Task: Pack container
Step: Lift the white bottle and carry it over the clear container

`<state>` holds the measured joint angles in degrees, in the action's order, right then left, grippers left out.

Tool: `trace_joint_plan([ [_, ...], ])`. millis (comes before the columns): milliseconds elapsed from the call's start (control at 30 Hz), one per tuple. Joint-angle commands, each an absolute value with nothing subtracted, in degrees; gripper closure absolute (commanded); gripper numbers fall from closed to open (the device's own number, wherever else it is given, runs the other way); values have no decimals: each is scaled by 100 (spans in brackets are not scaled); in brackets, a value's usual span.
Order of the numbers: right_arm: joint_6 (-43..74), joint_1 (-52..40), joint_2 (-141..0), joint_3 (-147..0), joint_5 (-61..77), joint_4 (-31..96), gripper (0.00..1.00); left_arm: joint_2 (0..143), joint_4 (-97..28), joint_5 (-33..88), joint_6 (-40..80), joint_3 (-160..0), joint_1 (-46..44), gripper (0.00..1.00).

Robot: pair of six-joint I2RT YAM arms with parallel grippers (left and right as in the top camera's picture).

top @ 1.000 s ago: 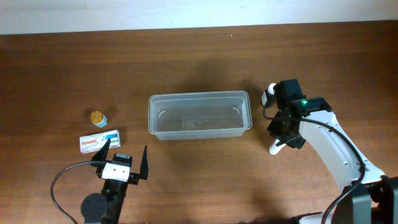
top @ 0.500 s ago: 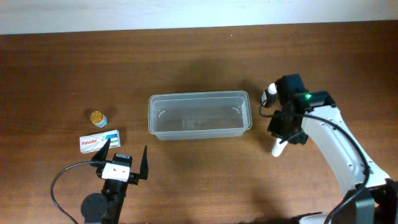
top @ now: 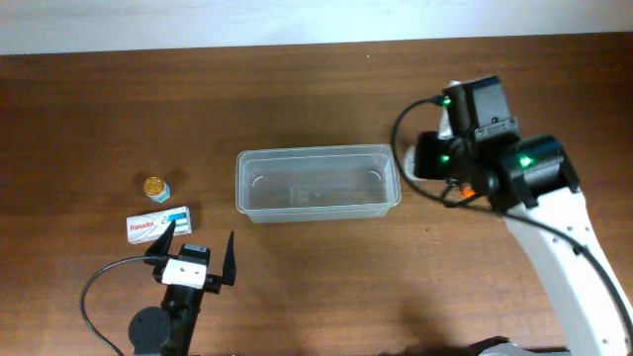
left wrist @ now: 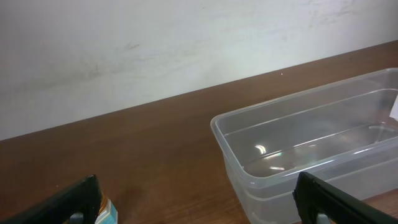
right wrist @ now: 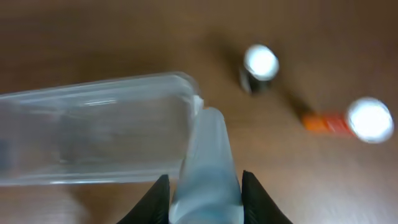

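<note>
The clear plastic container [top: 316, 183] stands empty mid-table; it also shows in the left wrist view [left wrist: 311, 143] and the right wrist view [right wrist: 93, 137]. My right gripper [top: 430, 160] is raised at the container's right end. It is shut [right wrist: 205, 186] on a pale blue-white tube [right wrist: 208, 143], whose tip points at the container's corner. My left gripper [top: 193, 247] is open and empty near the front left [left wrist: 199, 205], beside a white and blue Panadol box [top: 158, 223].
A small gold-capped bottle [top: 155, 187] stands behind the box. In the right wrist view a small dark bottle with a white cap [right wrist: 260, 65] and an orange bottle with a white cap [right wrist: 357, 120] lie on the table right of the container.
My right gripper has lifted with the tube and moved back and left, toward the container's right end. The left arm has not moved.
</note>
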<state>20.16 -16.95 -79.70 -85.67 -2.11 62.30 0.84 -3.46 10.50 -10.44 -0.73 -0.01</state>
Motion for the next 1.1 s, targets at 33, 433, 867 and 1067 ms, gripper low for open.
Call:
trace_joint_plan([
  [33, 1715, -2327, -8055, -8628, -871, 5892, 74, 30, -370, 1024, -993, -54, 27, 1],
  [433, 1885, -2587, -9299, -8613, -967, 5518, 74, 30, -373, 1024, -991, -54, 27, 1],
  [867, 2300, -2587, -10508, -8613, -685, 5168, 74, 30, -370, 1024, -991, -54, 27, 1],
  [1067, 2303, -2585, -10645, -8604, -670, 5092, 74, 30, -370, 1024, -991, -54, 27, 1],
])
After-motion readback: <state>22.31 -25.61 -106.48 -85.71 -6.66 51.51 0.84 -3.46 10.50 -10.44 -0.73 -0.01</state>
